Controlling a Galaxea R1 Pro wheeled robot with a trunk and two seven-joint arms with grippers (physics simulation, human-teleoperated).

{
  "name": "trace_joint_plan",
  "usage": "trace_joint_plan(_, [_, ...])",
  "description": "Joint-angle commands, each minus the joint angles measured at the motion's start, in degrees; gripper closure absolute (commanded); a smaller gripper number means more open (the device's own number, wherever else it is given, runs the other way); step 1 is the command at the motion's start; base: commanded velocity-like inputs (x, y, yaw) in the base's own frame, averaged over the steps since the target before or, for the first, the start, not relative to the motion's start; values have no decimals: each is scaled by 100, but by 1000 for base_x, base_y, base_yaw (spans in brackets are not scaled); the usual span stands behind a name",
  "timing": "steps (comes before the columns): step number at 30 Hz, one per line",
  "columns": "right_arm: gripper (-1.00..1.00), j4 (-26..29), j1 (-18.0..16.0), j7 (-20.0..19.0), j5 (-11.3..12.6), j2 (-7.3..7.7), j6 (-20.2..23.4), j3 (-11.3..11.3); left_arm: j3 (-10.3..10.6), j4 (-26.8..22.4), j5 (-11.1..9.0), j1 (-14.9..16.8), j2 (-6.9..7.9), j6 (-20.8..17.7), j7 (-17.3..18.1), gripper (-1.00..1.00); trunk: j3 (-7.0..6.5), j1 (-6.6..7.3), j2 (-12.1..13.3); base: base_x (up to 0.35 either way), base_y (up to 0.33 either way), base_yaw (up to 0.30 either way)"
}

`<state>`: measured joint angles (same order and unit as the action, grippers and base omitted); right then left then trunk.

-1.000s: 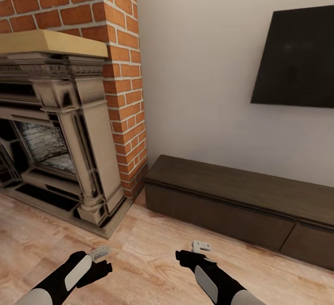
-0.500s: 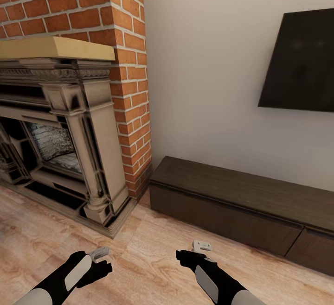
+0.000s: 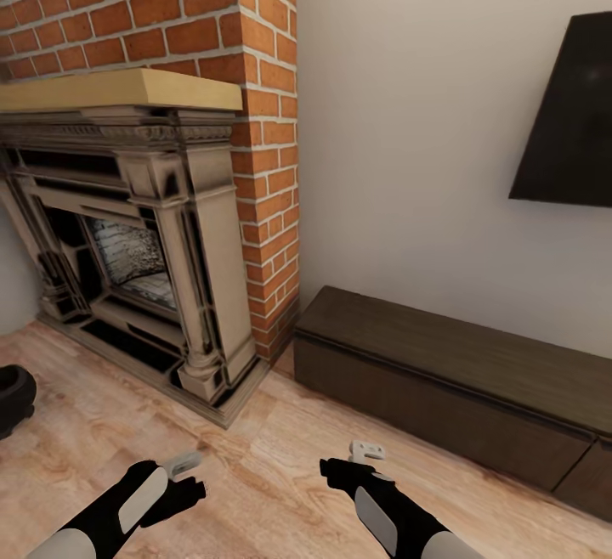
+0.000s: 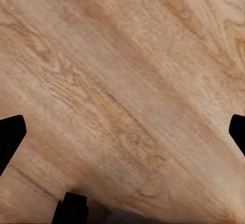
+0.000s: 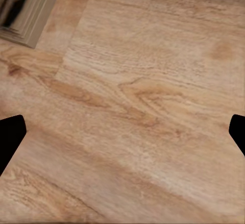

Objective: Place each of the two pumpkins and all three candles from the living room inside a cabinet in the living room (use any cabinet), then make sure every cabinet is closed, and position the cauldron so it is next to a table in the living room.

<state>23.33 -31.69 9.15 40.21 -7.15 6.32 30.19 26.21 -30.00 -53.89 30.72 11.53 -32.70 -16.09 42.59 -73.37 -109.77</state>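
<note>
While your left gripper (image 3: 185,462) and right gripper (image 3: 367,451) hover over the wood floor (image 3: 255,457) with fingers spread wide and empty, the cabinet (image 3: 442,372) sits at two o'clock, shut, and the cauldron (image 3: 12,393) at nine o'clock.

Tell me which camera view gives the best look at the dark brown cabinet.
The head view: the cabinet runs low along the wall right of the fireplace, its front panels looking shut. The wrist views look down on wooden floor; the right wrist view catches the fireplace base.
</note>
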Motion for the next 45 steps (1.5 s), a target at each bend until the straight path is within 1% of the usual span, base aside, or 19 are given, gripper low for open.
trace_joint_plan(1, [-100,13,-4,52,40,5,19,51,41,-12,-60,4,7,18,-52,-100,9,1,-3,0,0,274])
trace_joint_plan(4, [-100,13,-4,52,40,3,19,55,42,-7,-60,4,7,79,-52,-100,17,1,-3,0,0,274])
trace_joint_plan(12, [-100,12,-4,47,31,3,19,57,45,-12,-48,4,7,97,-43,-100,40,1,-3,32,30,274])
trace_joint_plan(20, [-100,13,-4,42,36,3,19,57,42,-14,-41,-4,15,99,-36,-100,63,1,-3,210,199,274])
trace_joint_plan(26, [-100,13,-4,35,35,41,18,57,42,-11,-42,-5,14,101,-34,-100,82,1,-3,245,230,273])
trace_joint_plan(30, [-100,13,-4,31,46,34,29,57,43,-10,-42,-5,14,99,-34,-100,90,1,-3,174,249,124])
trace_joint_plan(35, [-100,13,-4,36,48,7,36,57,42,-12,-43,-5,14,100,-34,-100,92,1,-3,74,192,159])
trace_joint_plan(45, [-100,13,-4,39,40,3,28,57,50,-12,-43,-5,8,103,-34,-100,96,1,-3,6,21,275])
